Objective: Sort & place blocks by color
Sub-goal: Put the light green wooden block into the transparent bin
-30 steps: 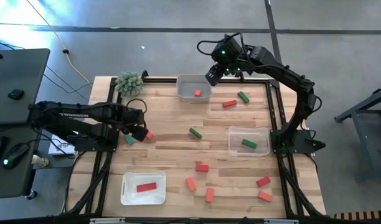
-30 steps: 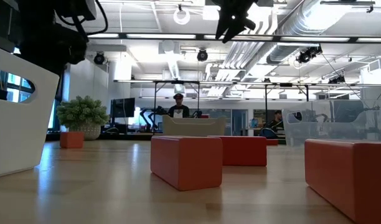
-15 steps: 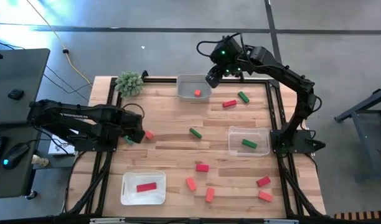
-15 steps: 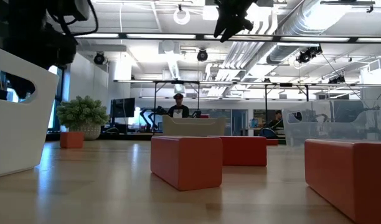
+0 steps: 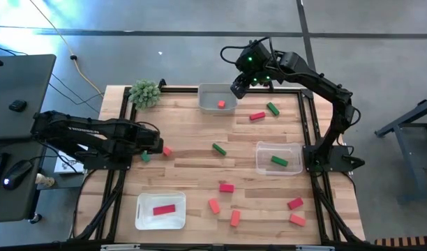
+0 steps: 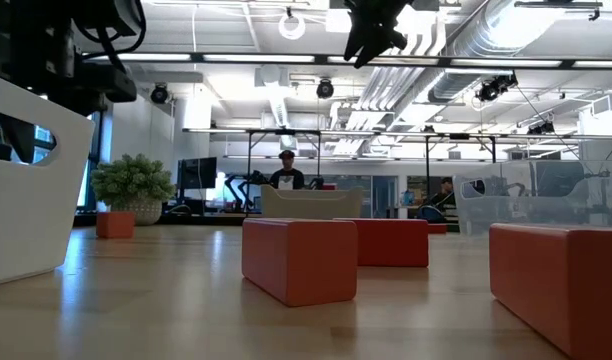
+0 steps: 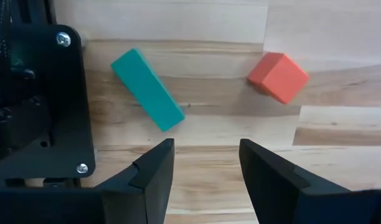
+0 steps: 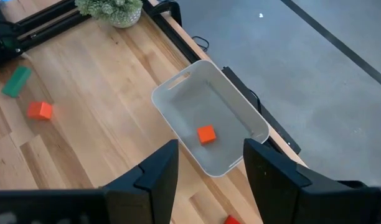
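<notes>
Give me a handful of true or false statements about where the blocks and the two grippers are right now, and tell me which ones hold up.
1. The left gripper is open, with a green block and an orange block lying on the table ahead of it. True.
2. The right gripper is clamped on a red block. False: it is open and empty, high above the grey tray.
3. The grey tray holds one small orange block. True.
4. The white tray at the near left holds a green block. False: it holds a red block.
5. The clear tray on the right holds a green block. True.
</notes>
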Robot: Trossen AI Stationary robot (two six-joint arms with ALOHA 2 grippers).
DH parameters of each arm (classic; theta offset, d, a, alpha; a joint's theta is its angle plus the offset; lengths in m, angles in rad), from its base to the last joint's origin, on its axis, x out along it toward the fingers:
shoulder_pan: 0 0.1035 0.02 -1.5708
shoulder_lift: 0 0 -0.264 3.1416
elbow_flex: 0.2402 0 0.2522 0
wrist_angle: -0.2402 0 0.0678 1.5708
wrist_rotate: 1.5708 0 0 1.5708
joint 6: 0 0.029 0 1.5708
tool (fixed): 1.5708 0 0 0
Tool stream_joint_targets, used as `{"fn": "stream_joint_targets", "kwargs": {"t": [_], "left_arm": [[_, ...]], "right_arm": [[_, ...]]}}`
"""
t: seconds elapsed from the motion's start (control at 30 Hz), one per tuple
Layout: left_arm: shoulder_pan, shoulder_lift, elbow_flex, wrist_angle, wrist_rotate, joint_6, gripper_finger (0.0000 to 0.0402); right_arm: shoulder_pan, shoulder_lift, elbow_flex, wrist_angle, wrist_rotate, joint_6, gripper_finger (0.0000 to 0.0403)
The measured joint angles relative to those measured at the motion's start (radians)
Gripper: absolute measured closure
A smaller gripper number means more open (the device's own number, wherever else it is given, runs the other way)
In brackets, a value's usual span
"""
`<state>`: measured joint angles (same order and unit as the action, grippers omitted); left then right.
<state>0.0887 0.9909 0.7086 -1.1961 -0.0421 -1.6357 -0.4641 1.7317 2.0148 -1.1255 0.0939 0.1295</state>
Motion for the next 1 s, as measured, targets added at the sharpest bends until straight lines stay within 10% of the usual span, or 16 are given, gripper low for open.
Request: {"fn": "stream_joint_targets", "kwargs": {"t": [0.23,0.7,1.0], "left_arm": [[0.003,0.0,0.0,0.006,-0.007,0.115,0.0232],[0.01,0.044,0.0,0.094,-0.014,1.064,0.0232],[0.01,0.156,0.0,0.091,0.012,1.413,0.0232]], "right_arm": [[0.0,0.0,0.0,-0.002,-0.009,-0.026,0.0233],[0.0,0.0,0.0,-0.008,-0.079,-0.036,0.0233],[0.0,0.001,0.0,-0.008,-0.085,0.004,0.0233]]}}
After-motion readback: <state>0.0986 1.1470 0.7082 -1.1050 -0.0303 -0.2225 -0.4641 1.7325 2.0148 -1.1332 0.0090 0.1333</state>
